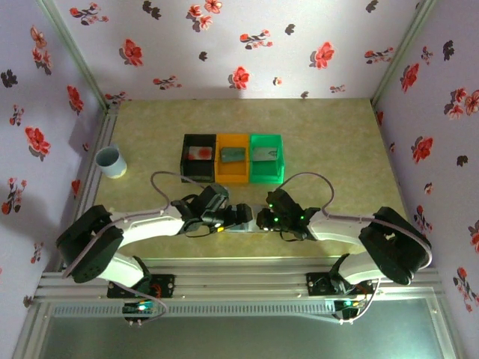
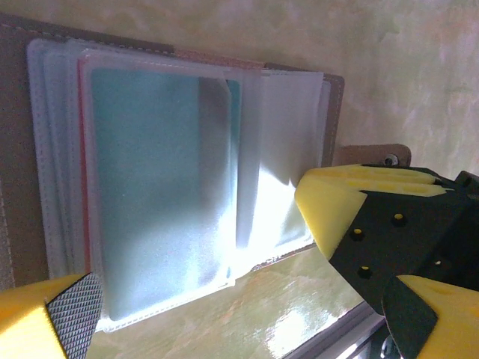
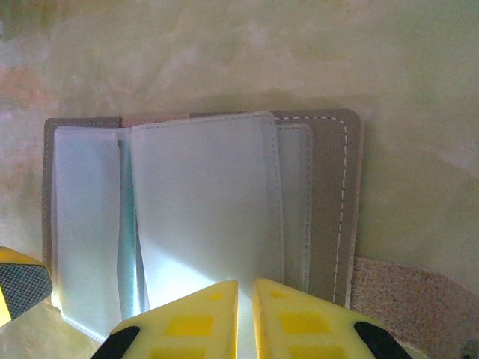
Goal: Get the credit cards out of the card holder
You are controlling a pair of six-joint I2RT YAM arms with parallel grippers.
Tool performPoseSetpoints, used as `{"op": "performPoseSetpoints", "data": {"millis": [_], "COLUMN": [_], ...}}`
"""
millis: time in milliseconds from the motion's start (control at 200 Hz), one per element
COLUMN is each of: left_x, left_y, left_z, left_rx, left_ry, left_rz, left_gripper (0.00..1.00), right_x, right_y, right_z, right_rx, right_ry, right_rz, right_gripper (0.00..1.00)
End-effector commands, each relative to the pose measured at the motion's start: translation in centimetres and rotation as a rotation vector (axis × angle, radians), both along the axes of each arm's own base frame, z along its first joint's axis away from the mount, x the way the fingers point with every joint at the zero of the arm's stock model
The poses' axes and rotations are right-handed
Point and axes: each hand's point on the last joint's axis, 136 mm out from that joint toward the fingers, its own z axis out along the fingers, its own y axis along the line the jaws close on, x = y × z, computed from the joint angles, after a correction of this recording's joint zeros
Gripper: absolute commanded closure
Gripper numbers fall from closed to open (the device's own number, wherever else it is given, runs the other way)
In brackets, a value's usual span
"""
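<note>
The card holder [image 3: 329, 202] lies open on the table, its clear sleeves fanned out. A blue-green credit card [image 2: 150, 187] sits inside the top sleeve. My right gripper [image 3: 245, 310] is shut on the near edge of a clear sleeve page [image 3: 202, 209], which stands lifted off the others. My left gripper [image 2: 251, 299] is wide open just off the holder's edge, nothing between its fingers [image 2: 71, 307]. In the top view both grippers [image 1: 243, 217] [image 1: 263, 218] meet at the near middle of the table and cover the holder.
Black [image 1: 185, 157], orange [image 1: 232, 178] and green [image 1: 281, 158] bins stand in a row mid-table, one card in each. A pale cup [image 1: 110, 161] sits at the far left. The table's near edge [image 2: 359, 329] runs close by the holder.
</note>
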Motion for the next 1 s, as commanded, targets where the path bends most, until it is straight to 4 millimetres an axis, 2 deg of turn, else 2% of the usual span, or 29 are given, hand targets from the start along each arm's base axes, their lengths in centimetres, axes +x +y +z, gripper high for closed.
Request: {"op": "performPoseSetpoints", "data": {"millis": [0, 580, 995], "left_x": [-0.3, -0.4, -0.1], "left_y": [-0.4, -1.0, 0.4], "left_z": [-0.4, -0.4, -0.3], "left_rx": [0.008, 0.089, 0.19], "left_ry": [0.004, -0.043, -0.097], "left_rz": [-0.018, -0.057, -0.038], "left_gripper": [0.0, 0.0, 0.0], "right_x": [-0.6, -0.7, -0.9], "right_y": [-0.8, -1.2, -1.5], "right_z": [-1.3, -0.9, -1.3], "right_rx": [-0.037, -0.042, -0.048], "right_ry": [0.025, 0.012, 0.014], "right_rz": [-0.018, -0.018, -0.021], "right_gripper": [0.87, 0.87, 0.87]}}
